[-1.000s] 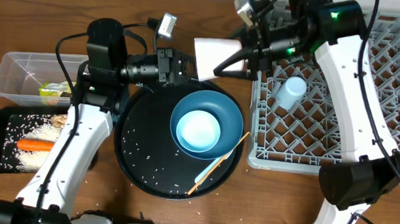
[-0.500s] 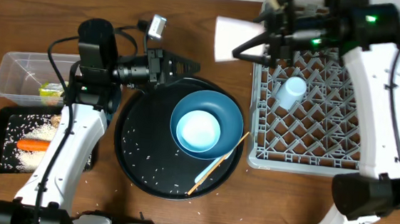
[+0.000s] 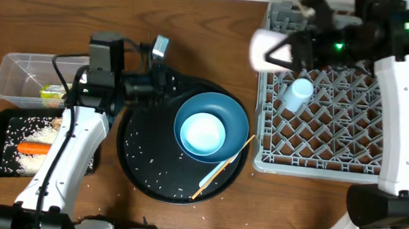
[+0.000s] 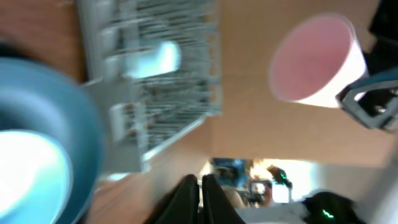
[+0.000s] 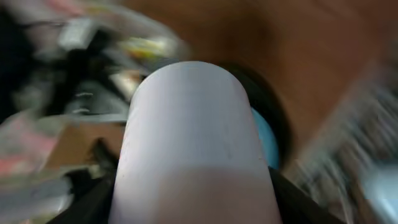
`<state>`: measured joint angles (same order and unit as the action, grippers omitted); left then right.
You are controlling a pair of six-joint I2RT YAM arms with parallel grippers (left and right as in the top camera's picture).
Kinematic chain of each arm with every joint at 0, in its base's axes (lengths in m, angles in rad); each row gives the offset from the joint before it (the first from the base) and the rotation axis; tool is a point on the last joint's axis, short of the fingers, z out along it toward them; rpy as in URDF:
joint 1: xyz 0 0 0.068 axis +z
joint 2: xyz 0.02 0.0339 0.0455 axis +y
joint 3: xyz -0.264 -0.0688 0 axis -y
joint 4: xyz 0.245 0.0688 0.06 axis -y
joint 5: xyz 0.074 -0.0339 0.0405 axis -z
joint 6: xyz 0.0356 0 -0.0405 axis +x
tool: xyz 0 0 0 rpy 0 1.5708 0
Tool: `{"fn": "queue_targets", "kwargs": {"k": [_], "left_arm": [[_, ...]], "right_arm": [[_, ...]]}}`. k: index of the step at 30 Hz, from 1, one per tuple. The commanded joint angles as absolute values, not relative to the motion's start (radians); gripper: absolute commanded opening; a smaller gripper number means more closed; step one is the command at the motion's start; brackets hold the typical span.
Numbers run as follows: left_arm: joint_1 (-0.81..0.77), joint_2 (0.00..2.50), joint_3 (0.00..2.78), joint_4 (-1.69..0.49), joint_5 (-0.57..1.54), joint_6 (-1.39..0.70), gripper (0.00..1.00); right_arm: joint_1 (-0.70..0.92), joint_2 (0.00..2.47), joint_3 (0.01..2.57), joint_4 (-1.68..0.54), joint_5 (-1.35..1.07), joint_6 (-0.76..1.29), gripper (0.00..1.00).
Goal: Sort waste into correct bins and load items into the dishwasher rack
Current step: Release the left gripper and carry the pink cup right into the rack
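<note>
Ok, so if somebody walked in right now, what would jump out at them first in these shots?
Most striking is the pink cup, held sideways by the right gripper at the upper-left corner of the grey rack in the overhead view. A light-blue cup lies inside that rack. In the middle, the pale-blue bowl sits in the dark-blue plate on a round black tray.

Evenly, brightly lit overhead, with soft shadows across the worktop (image 3: 197,26); heavily motion-blurred at both wrists, with window glare low in the left.
</note>
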<state>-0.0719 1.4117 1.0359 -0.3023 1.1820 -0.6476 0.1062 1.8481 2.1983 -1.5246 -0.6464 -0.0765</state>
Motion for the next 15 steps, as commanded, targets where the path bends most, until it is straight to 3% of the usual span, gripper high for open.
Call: {"fn": "queue_targets", "kwargs": {"k": [1, 9, 13, 15], "left_arm": [[-0.066, 1.412, 1.034, -0.404, 0.944, -0.495, 0.06], [-0.066, 1.412, 1.034, -0.492, 0.662, -0.482, 0.07], [-0.066, 1.412, 1.034, -0.488, 0.569, -0.483, 0.17], [-0.066, 1.412, 1.034, -0.489, 0.533, -0.483, 0.17]], "right_arm": [[0.048, 1.834, 2.212, -1.582, -0.315, 0.086, 0.46], [-0.069, 1.835, 2.208, -1.699, -0.019, 0.159, 0.44], [-0.111, 1.835, 2.197, -1.698, 0.033, 0.168, 0.43], [-0.140, 1.835, 2.177, -1.698, 0.041, 0.168, 0.43]]}}
